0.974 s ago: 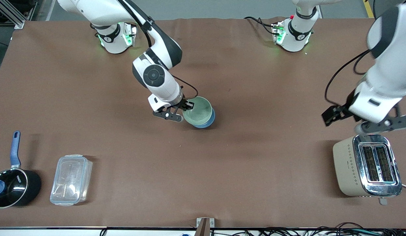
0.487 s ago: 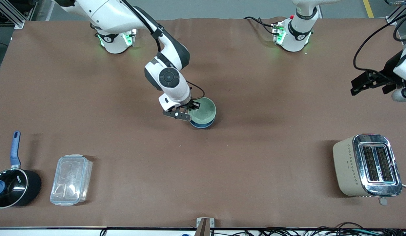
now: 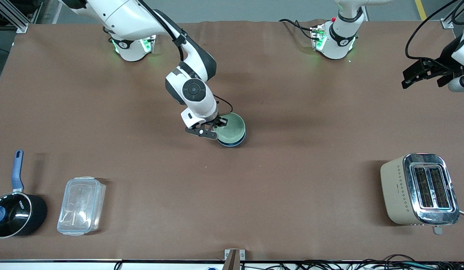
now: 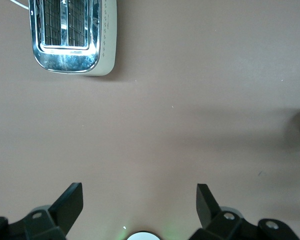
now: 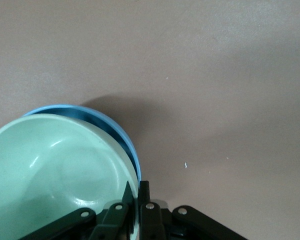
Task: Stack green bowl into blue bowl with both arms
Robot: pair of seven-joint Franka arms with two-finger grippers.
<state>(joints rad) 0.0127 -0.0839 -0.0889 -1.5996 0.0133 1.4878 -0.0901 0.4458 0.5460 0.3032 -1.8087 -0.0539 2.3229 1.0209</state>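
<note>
The right tool pinched the green bowl's rim, nested in the blue bowl. The left tool hung wide open and empty over the counter.

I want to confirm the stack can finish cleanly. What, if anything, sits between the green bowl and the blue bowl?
Nothing visible. The green bowl sits in the blue bowl, its rim pinched by the right gripper. The left gripper hangs open over bare table.

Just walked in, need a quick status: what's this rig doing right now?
The right gripper is shut on the rim of the green bowl, which sits nested in the blue bowl mid-table. It has not let go. The left gripper is open and holds nothing, waiting up over the left arm's end of the table, with the toaster off to one side.
</note>
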